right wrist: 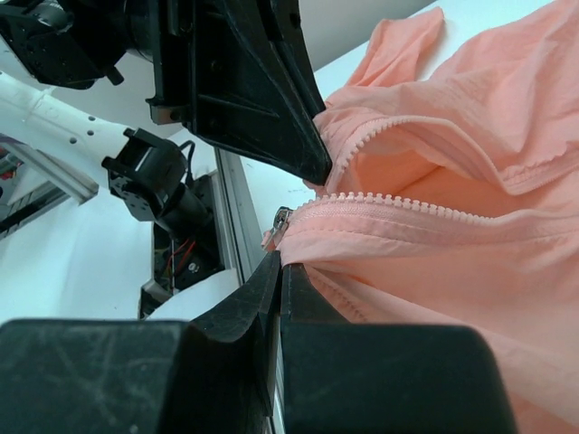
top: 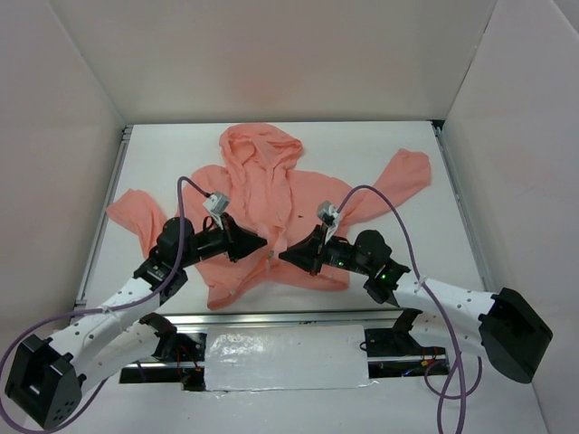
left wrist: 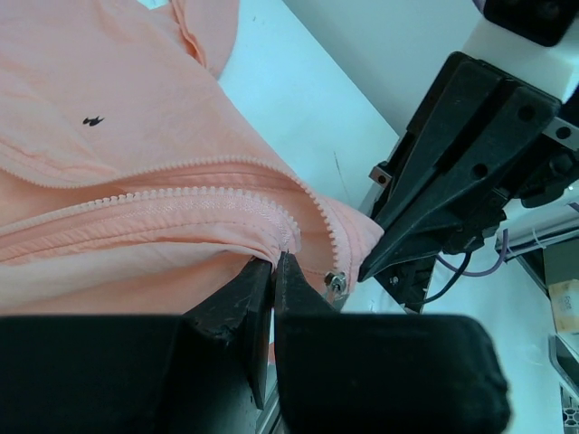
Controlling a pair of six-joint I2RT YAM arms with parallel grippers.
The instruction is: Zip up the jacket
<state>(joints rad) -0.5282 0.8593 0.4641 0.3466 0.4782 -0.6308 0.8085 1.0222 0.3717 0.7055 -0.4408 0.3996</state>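
Observation:
The salmon-pink jacket (top: 258, 190) lies flat on the white table, hood at the far side, zipper open down the front. My left gripper (top: 262, 242) is shut on the jacket's fabric edge beside the zipper teeth near the hem (left wrist: 274, 262). My right gripper (top: 283, 255) is shut on the opposite zipper edge (right wrist: 279, 262), just below the metal slider (right wrist: 280, 224). The slider also shows in the left wrist view (left wrist: 336, 284). The two gripper tips nearly touch. A tiny dark chest mark (left wrist: 91, 119) shows on the fabric.
White walls enclose the table on three sides. Metal rails run along the left (top: 107, 217) and right (top: 457, 199) table edges. A shiny foil-covered strip (top: 285, 360) lies at the near edge between the arm bases. Purple cables (top: 398, 226) loop over both arms.

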